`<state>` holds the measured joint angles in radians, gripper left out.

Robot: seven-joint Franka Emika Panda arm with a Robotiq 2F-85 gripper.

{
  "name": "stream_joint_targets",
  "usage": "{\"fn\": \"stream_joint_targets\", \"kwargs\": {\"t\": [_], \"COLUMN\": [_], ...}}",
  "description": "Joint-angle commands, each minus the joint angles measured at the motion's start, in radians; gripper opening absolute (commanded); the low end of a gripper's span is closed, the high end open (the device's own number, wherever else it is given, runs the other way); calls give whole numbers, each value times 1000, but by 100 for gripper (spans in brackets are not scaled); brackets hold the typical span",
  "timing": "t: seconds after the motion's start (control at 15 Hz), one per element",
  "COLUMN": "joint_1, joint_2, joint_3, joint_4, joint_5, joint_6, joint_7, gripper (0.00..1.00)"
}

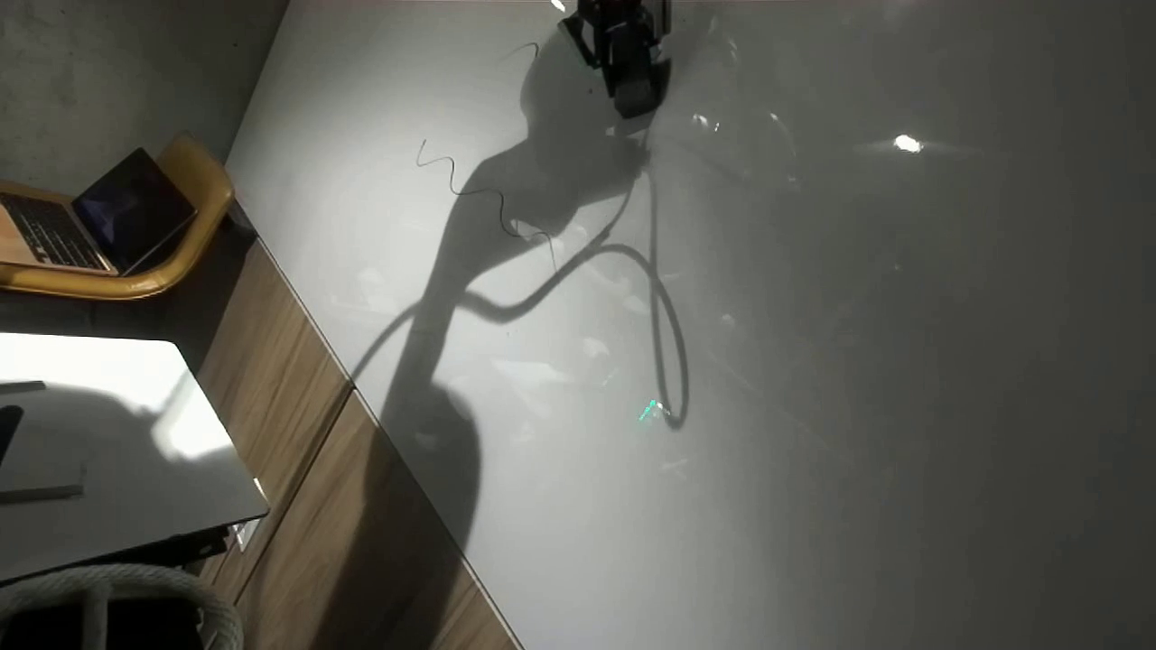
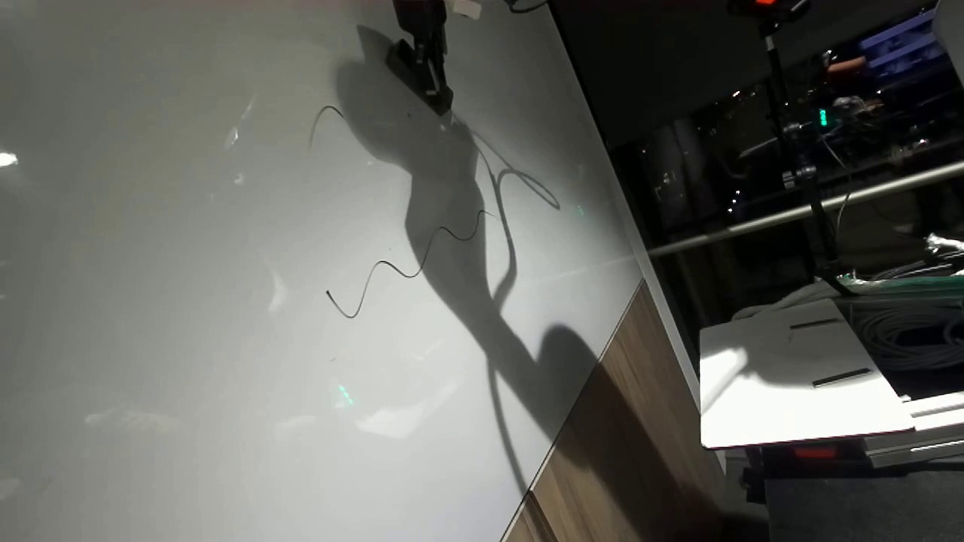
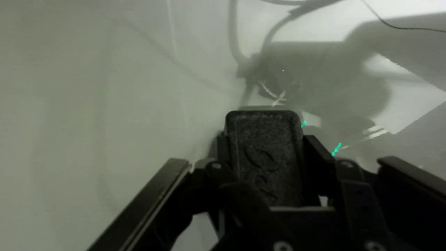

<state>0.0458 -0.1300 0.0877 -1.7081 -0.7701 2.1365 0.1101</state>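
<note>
1. The gripper [image 3: 267,144] is clamped on a dark block [image 3: 266,167], with its jaws against both long sides; the wrist view shows this grip plainly.
2. The block has rounded corners and a rough, felt-like face bearing marks too faint to read.
3. It is near the top edge of both exterior views, at a glossy white surface [image 2: 188,248]; whether it touches that surface I cannot tell.
4. A thin, dark wavy line [image 2: 410,276] runs across the white surface, apart from the block and partly inside the arm's shadow [image 2: 452,263]. A shorter curved line [image 2: 326,108] lies at the shadow's edge.
5. A pale rope basket [image 1: 153,582] sits in the lower left corner of an exterior view, cut off by the frame. A rope band crosses its mouth; the inside is too dark to show what it holds.
6. The curved shell of a mustard chair [image 1: 135,287] holds an open laptop [image 1: 134,217], its keyboard and dark screen showing.
7. Wood panelling [image 1: 280,325] borders the white surface.
8. A white panel [image 2: 761,399] carries two dark strips, with coiled cables [image 2: 907,339] just beside it.
</note>
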Motion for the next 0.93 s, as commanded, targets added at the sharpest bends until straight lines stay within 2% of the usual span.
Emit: {"fn": "stream_joint_targets", "kwargs": {"t": [0.0,0.47,0.87], "joint_1": [-12,80,188], "joint_2": [52,134,253], "joint_3": [-11,103,168], "joint_4": [114,77,141], "joint_5": [-8,-28,-66], "joint_6": [7,-55,-116], "joint_7": [-52,63,120], "gripper": [29,29,29]}}
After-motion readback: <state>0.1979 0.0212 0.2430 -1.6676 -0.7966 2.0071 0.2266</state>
